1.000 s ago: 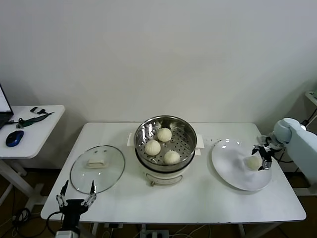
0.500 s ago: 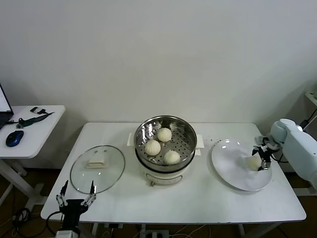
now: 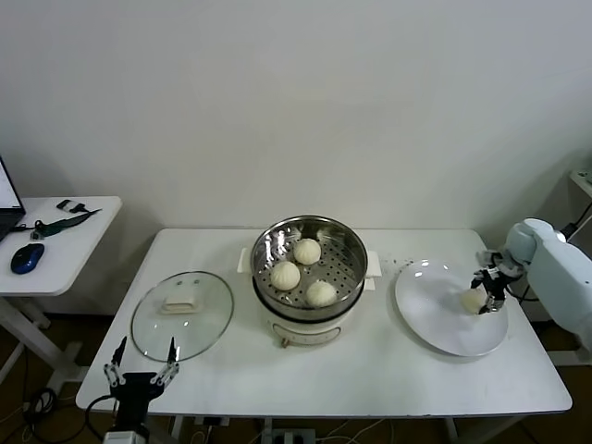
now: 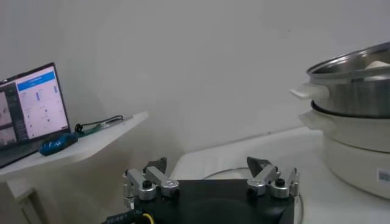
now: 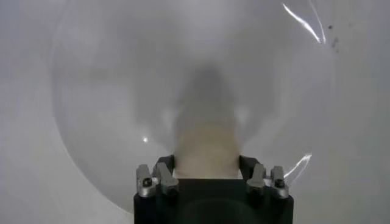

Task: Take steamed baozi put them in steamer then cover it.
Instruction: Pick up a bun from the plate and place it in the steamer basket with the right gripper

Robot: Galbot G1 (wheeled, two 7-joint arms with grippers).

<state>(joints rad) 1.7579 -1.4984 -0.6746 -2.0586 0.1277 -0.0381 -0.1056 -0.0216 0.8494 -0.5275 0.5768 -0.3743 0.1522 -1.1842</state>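
Note:
Three steamed baozi lie in the shiny steamer on its white pot base at the table's middle. The fourth baozi is on the white plate at the right. My right gripper is shut on this baozi; in the right wrist view its fingers press both sides of the bun over the plate. The glass cover with its white handle lies flat at the left of the steamer. My left gripper is open and empty at the front left table edge, just in front of the cover.
A side table with a blue mouse and cables stands at the far left. The left wrist view shows the steamer, the cover's rim and a laptop screen. Bare tabletop lies between steamer and plate.
My right gripper has closed in on the baozi on the plate and shifted slightly toward the far side. The left arm has not moved.

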